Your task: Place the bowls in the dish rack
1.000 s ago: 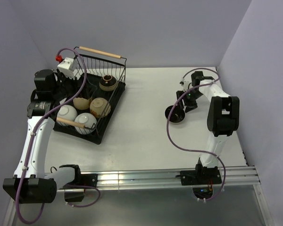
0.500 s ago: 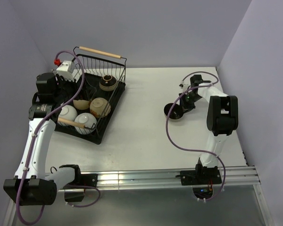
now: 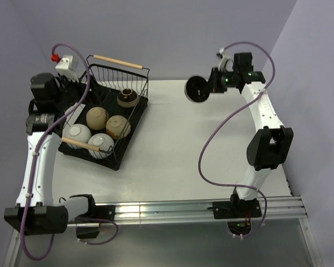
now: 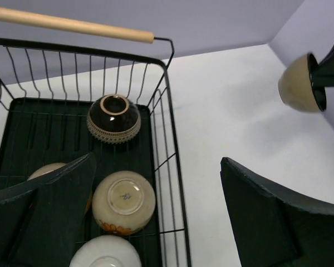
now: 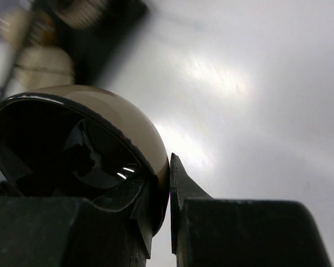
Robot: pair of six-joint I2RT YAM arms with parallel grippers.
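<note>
The dish rack (image 3: 138, 105) stands at the far left. It holds a brown bowl (image 3: 127, 98), two cream bowls (image 3: 97, 117) and two white bowls (image 3: 78, 133), all upside down. My left gripper (image 3: 73, 89) is open and empty above the rack's far left side. In the left wrist view (image 4: 161, 217) its fingers straddle a cream bowl (image 4: 123, 201), with the brown bowl (image 4: 113, 118) beyond. My right gripper (image 3: 209, 88) is shut on the rim of the bowl with a glossy black inside (image 3: 198, 89) and holds it on edge, high over the table's far middle. That bowl fills the lower left of the right wrist view (image 5: 72, 150).
A wooden rod handle (image 3: 118, 61) tops the rack's far wall, another (image 3: 83, 145) crosses its near end. The purple walls stand close behind and to both sides. A purple cable (image 3: 211, 139) hangs from the right arm over the white table (image 3: 178, 150).
My right gripper has lifted the black bowl off the table and carried it up, back and left. My left gripper has drawn back from the rack; the left cream bowl now lies upside down.
</note>
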